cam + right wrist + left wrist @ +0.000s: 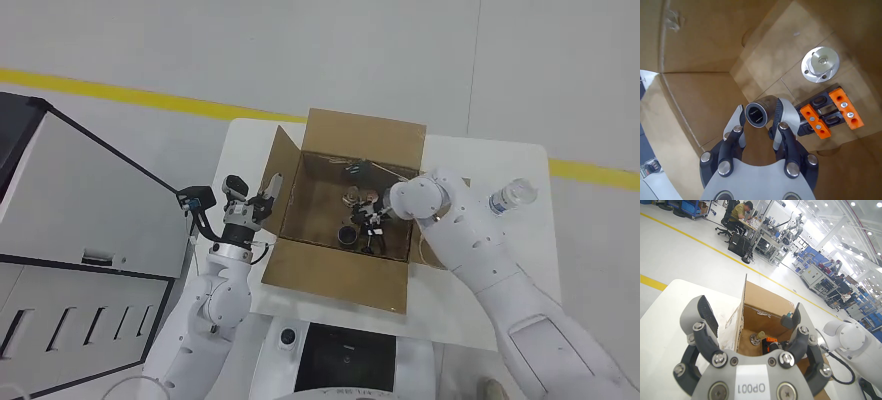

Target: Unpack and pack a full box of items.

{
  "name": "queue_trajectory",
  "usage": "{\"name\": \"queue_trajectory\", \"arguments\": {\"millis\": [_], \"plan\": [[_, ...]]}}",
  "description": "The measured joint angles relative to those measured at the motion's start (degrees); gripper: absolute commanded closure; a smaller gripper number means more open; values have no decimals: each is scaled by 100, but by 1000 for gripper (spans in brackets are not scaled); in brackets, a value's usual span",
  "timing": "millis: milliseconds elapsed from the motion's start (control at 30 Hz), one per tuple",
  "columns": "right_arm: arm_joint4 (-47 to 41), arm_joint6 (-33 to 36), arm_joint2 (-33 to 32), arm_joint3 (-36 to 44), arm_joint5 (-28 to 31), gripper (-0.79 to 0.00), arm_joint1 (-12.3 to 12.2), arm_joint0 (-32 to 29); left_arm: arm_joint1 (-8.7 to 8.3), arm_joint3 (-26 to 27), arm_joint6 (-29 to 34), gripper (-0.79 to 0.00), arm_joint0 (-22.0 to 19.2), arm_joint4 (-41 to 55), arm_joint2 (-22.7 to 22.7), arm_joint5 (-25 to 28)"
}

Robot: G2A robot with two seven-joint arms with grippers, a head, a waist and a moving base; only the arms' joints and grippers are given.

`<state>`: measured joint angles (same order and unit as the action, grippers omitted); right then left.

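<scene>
white table (480, 165) carries an open cardboard box (335, 275). we find the right gripper (759, 114) inside the box, closing on a steel linear bearing (755, 116) just beside an orange-jawed vise (829, 115), with a metal flange (820, 64) near. the left gripper (750, 308) stands spread wide and empty at the box's left side. what appears to be a clear bottle (512, 195) lies on the table to the box's right.
</scene>
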<state>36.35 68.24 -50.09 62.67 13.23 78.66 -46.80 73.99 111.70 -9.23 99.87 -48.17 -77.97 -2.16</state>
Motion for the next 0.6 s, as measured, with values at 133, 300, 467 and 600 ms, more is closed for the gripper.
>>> {"name": "queue_trajectory", "arguments": {"millis": [133,300,467,600], "plan": [[66,70,281,-281,33,-323,85,192,0,0,0,-785,0,0,0,0],[53,91,507,-421,-13,-308,160,262,0,0,0,-785,0,0,0,0],[223,25,723,-605,-128,-286,225,314,0,0,0,-785,0,0,0,0],[293,-70,836,-817,-189,-265,277,397,0,0,0,-785,0,0,0,0]]}}
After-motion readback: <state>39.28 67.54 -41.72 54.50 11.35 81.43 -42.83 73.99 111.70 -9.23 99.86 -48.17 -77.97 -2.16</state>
